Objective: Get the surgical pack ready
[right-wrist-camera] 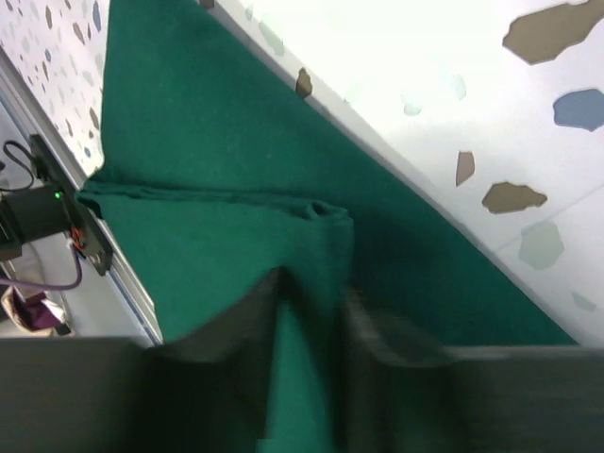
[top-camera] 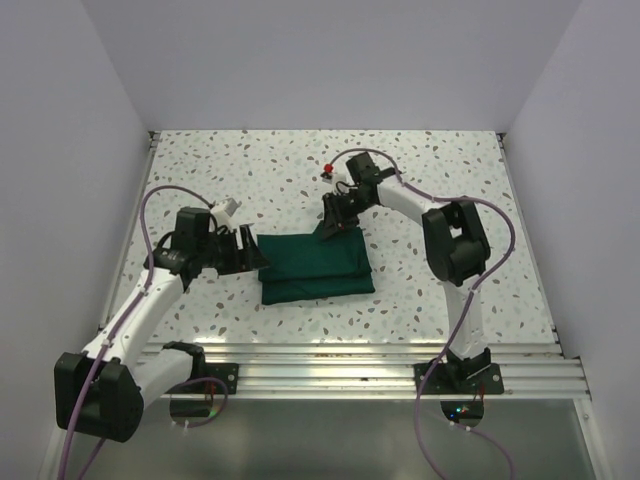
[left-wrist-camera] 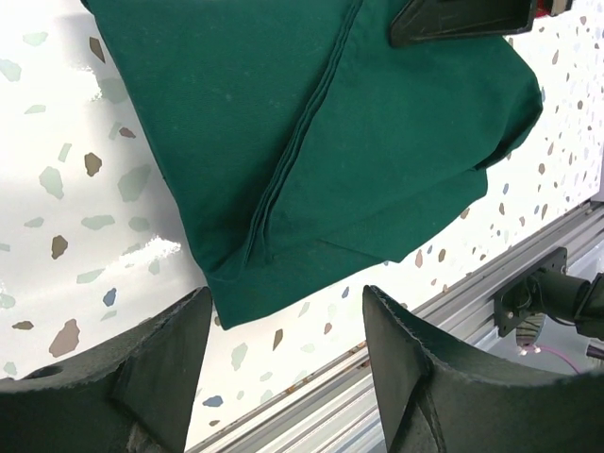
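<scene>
The surgical pack is a compact dark green folded bundle lying mid-table. My left gripper hovers just off its left edge, open, with nothing between the fingers. In the left wrist view the pack fills the upper frame, its near corner just ahead of the open left gripper. My right gripper is at the pack's far edge, just right of its middle. In the blurred right wrist view the right gripper has narrowed onto a raised fold of the pack's green cloth. No tray, instruments or pads show.
An aluminium rail runs along the near table edge, also visible as the rail in the left wrist view. White walls enclose the speckled table on three sides. Purple cables loop from both arms.
</scene>
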Robot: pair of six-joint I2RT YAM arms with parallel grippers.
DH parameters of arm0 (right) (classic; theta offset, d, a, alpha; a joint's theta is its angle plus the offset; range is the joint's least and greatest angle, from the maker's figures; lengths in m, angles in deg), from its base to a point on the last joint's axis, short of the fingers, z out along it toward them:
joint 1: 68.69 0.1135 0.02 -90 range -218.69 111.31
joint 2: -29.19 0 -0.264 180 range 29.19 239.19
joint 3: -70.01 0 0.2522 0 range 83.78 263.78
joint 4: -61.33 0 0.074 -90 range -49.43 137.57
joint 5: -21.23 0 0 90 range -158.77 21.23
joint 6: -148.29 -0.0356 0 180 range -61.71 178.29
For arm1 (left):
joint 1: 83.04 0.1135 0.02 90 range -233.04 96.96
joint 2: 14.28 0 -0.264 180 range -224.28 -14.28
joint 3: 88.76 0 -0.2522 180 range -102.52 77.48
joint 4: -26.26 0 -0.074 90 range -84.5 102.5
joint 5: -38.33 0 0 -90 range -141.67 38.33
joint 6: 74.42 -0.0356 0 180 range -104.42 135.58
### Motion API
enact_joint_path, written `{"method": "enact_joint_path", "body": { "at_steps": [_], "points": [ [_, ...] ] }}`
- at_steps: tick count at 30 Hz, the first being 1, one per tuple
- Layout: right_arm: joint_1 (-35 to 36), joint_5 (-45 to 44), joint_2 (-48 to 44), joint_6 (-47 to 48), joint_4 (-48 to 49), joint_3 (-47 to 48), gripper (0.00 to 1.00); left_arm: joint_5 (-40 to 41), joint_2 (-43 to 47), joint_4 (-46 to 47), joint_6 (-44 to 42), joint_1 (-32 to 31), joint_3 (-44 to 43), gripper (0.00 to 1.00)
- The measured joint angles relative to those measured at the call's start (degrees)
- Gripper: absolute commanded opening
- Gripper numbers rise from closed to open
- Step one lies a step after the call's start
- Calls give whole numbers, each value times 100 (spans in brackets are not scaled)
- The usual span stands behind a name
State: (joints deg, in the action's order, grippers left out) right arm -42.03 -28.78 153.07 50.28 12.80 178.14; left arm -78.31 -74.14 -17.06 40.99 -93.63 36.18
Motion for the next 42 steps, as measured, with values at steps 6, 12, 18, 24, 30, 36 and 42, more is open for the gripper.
{"method": "enact_joint_path", "body": {
  "at_steps": [6,12,18,24,30,36,42],
  "points": [
    [-4,2,-387,4,-249,-76,13,-11,-153,15,0,-2,0,68],
    [118,116,-1292,-17,-483,-306,14,133,-313,9,0,-4,-13,66],
    [612,264,-2527,-2,-654,-1692,26,531,-546,-57,-2,-4,-186,63],
    [1530,308,-3724,-422,-713,-3908,63,807,-820,-35,2,-4,-446,62],
    [1182,-332,-4673,-885,-1248,-3965,99,929,-1554,-13,0,-4,-706,60],
    [-433,-1073,-4669,-1637,-866,-3436,98,1049,-2439,-39,20,-4,-975,45],
    [-516,-1716,-4004,-2037,-901,-3499,32,1084,-2649,-142,59,-4,-1067,25]
  ]
}}
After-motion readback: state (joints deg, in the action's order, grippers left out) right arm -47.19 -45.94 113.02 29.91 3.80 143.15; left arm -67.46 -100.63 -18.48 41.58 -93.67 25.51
